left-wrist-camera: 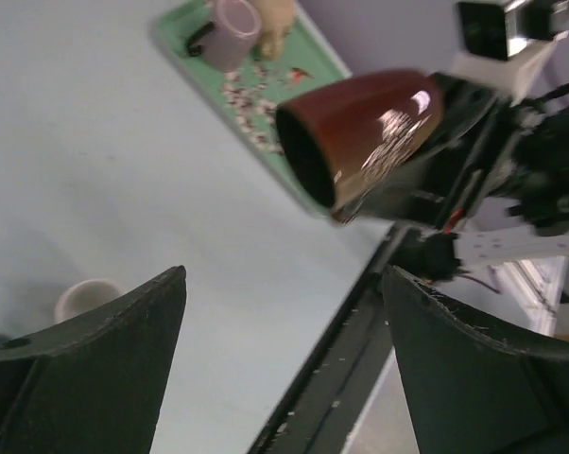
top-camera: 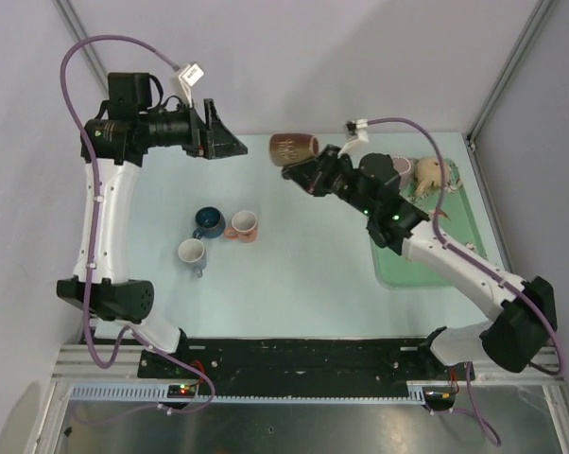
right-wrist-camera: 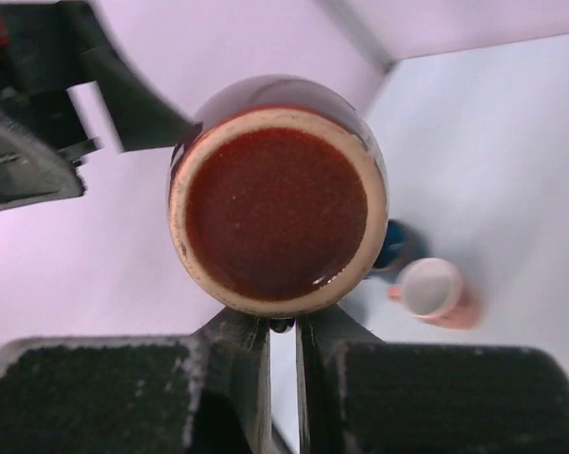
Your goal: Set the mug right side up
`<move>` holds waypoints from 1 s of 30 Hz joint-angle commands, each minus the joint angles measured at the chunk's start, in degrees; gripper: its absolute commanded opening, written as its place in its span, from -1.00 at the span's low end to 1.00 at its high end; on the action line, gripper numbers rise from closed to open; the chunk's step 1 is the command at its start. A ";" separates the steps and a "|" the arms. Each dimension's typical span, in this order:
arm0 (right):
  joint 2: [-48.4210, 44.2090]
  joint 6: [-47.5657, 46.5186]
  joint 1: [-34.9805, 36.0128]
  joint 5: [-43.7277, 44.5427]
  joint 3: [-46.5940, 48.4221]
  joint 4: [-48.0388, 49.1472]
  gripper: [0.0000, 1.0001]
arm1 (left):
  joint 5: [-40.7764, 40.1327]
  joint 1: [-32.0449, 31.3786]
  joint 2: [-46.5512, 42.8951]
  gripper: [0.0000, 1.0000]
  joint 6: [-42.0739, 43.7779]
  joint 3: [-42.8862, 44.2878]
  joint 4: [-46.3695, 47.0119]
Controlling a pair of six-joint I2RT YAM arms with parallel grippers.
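Top external: the right gripper holds the brown mug on its side in the air above the far bench, mouth toward the left gripper, likely for a handover. Small cups stand clear below, and the tray lies to the right. Left wrist: jaws wide, the mug's rim just ahead with open room around it. Right wrist: jaws pinched narrow under the mug's base, seemingly on its handle.
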 commanded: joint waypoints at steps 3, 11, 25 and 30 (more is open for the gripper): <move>4.20 9.55 4.62 -10.21 3.41 22.14 -1.00 | 12.37 -2.66 -3.75 0.76 -11.49 -4.17 7.36; 11.07 13.57 7.25 -12.96 8.22 24.31 -1.00 | 15.65 -5.27 -4.07 0.31 -13.79 -5.60 9.68; 8.07 -2.08 5.24 4.46 9.98 -15.07 0.79 | -21.09 -6.22 -7.03 -1.00 2.87 -19.38 9.95; 4.98 -7.94 -0.54 32.82 6.05 -32.71 0.97 | -42.23 -14.13 -5.68 -1.00 16.21 -27.51 5.73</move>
